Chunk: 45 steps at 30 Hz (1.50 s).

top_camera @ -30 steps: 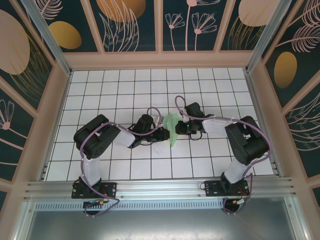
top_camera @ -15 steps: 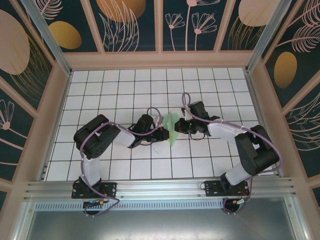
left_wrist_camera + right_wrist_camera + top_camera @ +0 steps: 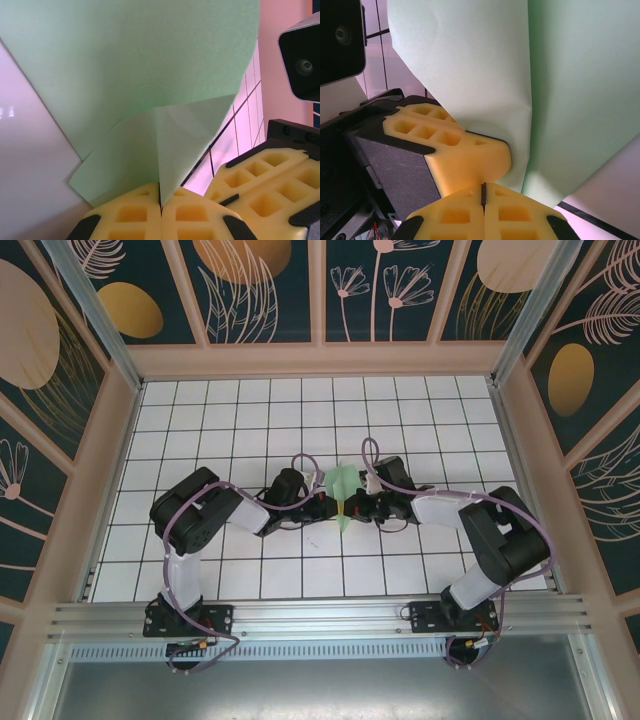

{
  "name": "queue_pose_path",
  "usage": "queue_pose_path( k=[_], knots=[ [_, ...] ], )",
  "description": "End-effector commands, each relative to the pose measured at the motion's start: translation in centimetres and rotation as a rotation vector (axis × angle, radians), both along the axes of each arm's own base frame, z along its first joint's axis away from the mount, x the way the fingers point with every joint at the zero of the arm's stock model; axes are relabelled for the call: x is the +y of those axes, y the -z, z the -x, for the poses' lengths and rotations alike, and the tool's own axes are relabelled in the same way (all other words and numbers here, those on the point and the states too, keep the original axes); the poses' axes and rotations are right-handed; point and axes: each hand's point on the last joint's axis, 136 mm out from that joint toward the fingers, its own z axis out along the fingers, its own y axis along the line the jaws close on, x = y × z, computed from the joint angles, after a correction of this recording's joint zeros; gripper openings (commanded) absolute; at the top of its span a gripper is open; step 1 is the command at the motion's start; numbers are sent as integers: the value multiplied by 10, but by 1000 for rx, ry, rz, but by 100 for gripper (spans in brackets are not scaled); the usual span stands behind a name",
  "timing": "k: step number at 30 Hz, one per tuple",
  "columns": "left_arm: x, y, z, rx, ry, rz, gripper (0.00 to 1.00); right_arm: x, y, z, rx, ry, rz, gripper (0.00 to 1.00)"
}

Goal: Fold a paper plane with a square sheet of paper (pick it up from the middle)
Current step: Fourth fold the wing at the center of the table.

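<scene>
Left wrist view: I see creased pale green paper [image 3: 140, 65] pinched in the left gripper [image 3: 161, 194]; the right gripper [image 3: 483, 189] is closed beside it.

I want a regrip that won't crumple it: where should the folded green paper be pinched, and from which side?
Probably on the crease of the paper, coming from its narrow end with jaws either side of the fold: the layers meet there and look stiffest; the wide part curls.
</scene>
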Motion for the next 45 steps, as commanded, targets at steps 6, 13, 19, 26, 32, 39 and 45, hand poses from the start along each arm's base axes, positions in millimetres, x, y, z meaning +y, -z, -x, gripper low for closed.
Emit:
queue_pose_path(
  k=[6, 13, 19, 26, 32, 39, 45],
  knots=[
    [11, 21, 3, 23, -21, -45, 3, -2, 14, 5, 17, -10, 25, 0],
    [13, 22, 2, 24, -25, -54, 3, -6, -3, 11, -3, 4, -14, 0],
    [12, 21, 2, 24, -25, -51, 2, -4, 1, 13, 9, 6, -28, 0],
    [12, 21, 2, 25, -24, -53, 2, 1, 6, 9, 16, -6, -39, 0],
    [12, 21, 1, 26, -27, -52, 2, 6, 9, 8, 20, -17, -45, 0],
    [13, 22, 2, 29, -30, -56, 3, 4, 15, 8, 28, -18, -27, 0],
    [13, 22, 1, 29, -35, -58, 3, 4, 23, 6, 50, -14, -5, 0]
  ],
)
